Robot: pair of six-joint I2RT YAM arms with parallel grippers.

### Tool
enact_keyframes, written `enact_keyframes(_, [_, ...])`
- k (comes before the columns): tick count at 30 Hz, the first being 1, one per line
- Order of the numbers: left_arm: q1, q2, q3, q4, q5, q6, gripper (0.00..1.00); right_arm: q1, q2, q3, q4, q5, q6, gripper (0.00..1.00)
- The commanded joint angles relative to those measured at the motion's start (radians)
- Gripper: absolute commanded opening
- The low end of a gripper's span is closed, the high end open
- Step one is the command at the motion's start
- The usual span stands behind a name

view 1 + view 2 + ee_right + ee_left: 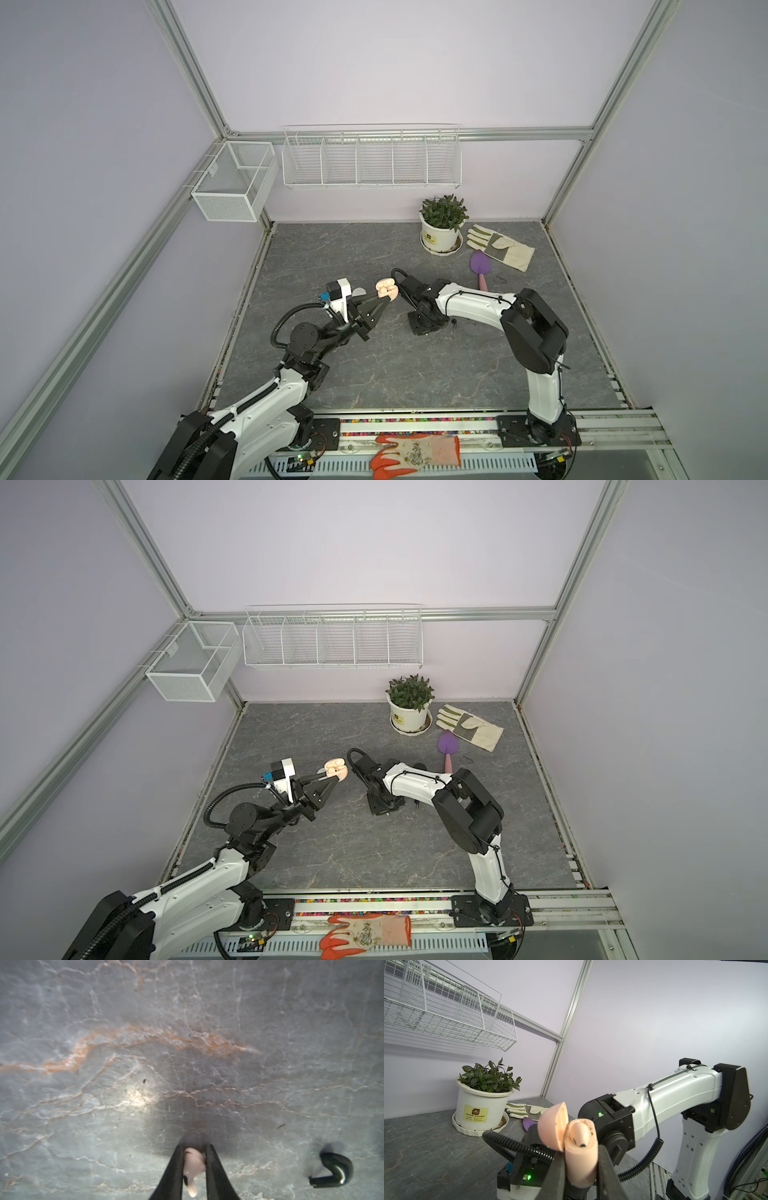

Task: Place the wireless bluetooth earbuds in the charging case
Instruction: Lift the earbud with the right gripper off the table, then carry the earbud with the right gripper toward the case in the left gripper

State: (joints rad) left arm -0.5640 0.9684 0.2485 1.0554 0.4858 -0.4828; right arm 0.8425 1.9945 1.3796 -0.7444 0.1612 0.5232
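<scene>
Left arm (266,415) and right arm (473,301) show white shells, black joints, ribbed black cables (517,1145), tapered black fingers (175,1169).

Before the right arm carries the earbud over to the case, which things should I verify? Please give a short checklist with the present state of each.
1. Case held by the left gripper, clear of the table: ok.
2. Lid open: ok.
3. Seated earbud already in the case: ok.
4. Free socket for another: cannot tell.
5. Loose earbud between the right gripper's fingers, both touching it: ok.
6. Grip firm enough to lift: cannot tell.
</scene>
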Motion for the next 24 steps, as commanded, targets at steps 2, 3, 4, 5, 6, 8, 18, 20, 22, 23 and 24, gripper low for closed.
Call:
enact_keyframes(2, [-0.005,-0.012,-0.009,-0.007,-0.017,0.023,0.0,0.007,-0.033,0.0,-0.005,0.021,-0.005,0.21])
enact_keyframes(3, [-0.005,-0.013,-0.009,-0.007,-0.017,0.022,0.0,0.008,-0.04,-0.002,0.001,0.024,-0.008,0.21])
enact_keyframes(4, [-0.005,-0.011,-0.008,-0.007,-0.018,0.021,0.0,0.007,-0.047,-0.005,0.003,0.026,-0.009,0.2])
enact_keyframes(5, [-0.005,-0.011,-0.007,-0.006,-0.018,0.02,0.0,0.008,-0.056,-0.009,0.011,0.029,-0.012,0.2])
enact_keyframes(6, [-0.005,-0.009,-0.006,-0.006,-0.019,0.019,0.0,0.007,-0.061,-0.015,0.018,0.03,-0.015,0.2])
enact_keyframes(8, [-0.005,-0.006,-0.004,-0.006,-0.018,0.017,0.0,0.008,-0.074,-0.028,0.032,0.035,-0.017,0.19])
enact_keyframes(18, [-0.005,0.018,0.008,0.035,-0.02,0.013,0.0,0.002,-0.215,-0.077,0.155,0.124,-0.051,0.12])
enact_keyframes(20, [-0.005,0.03,0.018,0.054,-0.018,0.009,0.0,0.003,-0.281,-0.105,0.222,0.135,-0.067,0.1])
enact_keyframes(22, [-0.005,0.041,0.029,0.067,-0.018,0.009,0.0,0.003,-0.334,-0.114,0.26,0.155,-0.092,0.1])
enact_keyframes(23, [-0.005,0.048,0.035,0.076,-0.017,0.008,0.0,0.003,-0.361,-0.114,0.275,0.164,-0.101,0.1])
enact_keyframes(24, [-0.005,0.053,0.039,0.085,-0.017,0.009,0.0,0.003,-0.385,-0.118,0.294,0.171,-0.113,0.09])
